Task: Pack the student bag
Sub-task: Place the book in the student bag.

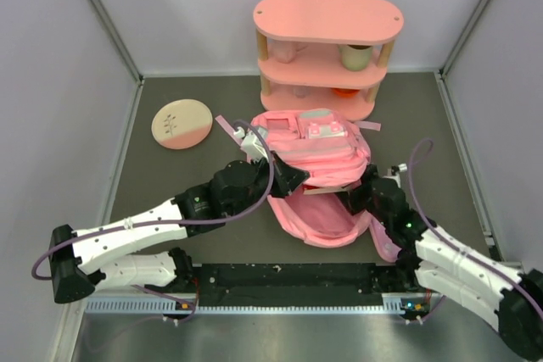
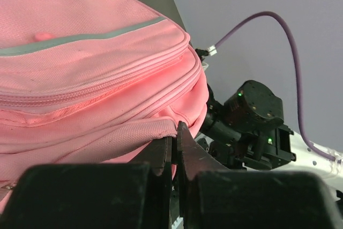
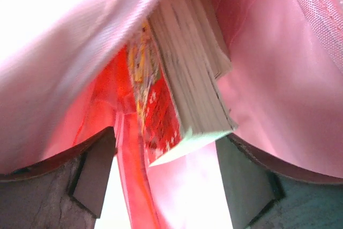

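Observation:
The student bag (image 1: 316, 152), a large pink backpack, lies in the middle of the table with its mouth gaping toward the arms. My left gripper (image 1: 293, 180) is shut on the fabric rim of the bag's opening (image 2: 134, 132) and holds it up; in the left wrist view the gripper (image 2: 176, 132) pinches that edge at its tips. My right gripper (image 1: 352, 201) reaches into the opening. In the right wrist view it (image 3: 169, 175) stands open, with a thick red-covered book (image 3: 187, 84) lying loose between its fingers against the pink lining (image 3: 284, 79).
A pink three-tier shelf (image 1: 327, 48) stands behind the bag with a cup (image 1: 356, 55) and small items on it. A round beige-and-pink disc (image 1: 181, 123) lies at the back left. Grey walls close in the table on three sides. The right arm (image 2: 252, 111) sits close beside the bag.

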You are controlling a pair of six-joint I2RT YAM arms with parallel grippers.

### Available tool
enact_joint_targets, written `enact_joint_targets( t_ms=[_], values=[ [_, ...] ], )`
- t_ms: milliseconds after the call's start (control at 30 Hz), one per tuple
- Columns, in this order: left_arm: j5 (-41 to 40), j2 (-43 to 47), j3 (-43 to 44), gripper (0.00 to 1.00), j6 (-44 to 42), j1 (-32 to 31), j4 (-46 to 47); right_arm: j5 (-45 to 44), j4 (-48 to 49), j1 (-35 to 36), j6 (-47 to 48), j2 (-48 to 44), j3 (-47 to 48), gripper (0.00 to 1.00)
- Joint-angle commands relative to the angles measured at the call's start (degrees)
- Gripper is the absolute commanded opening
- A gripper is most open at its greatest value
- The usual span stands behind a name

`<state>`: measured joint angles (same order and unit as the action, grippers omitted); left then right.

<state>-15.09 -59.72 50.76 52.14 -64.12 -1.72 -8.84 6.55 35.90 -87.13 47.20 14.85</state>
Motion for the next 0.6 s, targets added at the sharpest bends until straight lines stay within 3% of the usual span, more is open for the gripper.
enact_joint_targets(
  t_ms=[0, 133, 200, 367, 500, 533, 567],
  values=[
    [2.0, 1.7, 0.7, 0.0, -1.0, 0.0, 6.8, -2.0, -3.4, 0.5, 2.2, -9.8, -1.8, 0.55],
    [3.4, 0.8, 0.7, 0.0, -0.5, 0.2, 7.8, -2.9, 0.7, 0.4, 1.6, -10.3, -4.1, 0.19],
    [4.0, 0.5, 0.7, 0.0, -0.3, 0.3, 7.9, -1.6, 3.9, 0.4, 1.5, -5.5, -3.3, 0.06],
    [4.5, 1.0, 0.0, 0.0, 0.0, 0.4, 7.8, 1.3, 17.2, 0.4, 1.6, 9.9, 1.0, 0.0],
    [5.2, 1.2, 0.1, 0.0, 0.0, 0.4, 7.0, -0.6, 21.8, 0.5, 1.0, 14.1, 2.8, 0.0],
    [5.1, 1.4, 0.0, 0.0, 0.0, 0.5, 6.6, -2.7, 21.3, 0.6, 0.9, 14.1, 2.9, 0.01],
    [4.8, 2.0, -0.5, 0.0, 0.0, 0.5, 6.5, -3.3, 21.3, 0.6, 1.0, 14.0, 2.7, 0.13]
  ],
)
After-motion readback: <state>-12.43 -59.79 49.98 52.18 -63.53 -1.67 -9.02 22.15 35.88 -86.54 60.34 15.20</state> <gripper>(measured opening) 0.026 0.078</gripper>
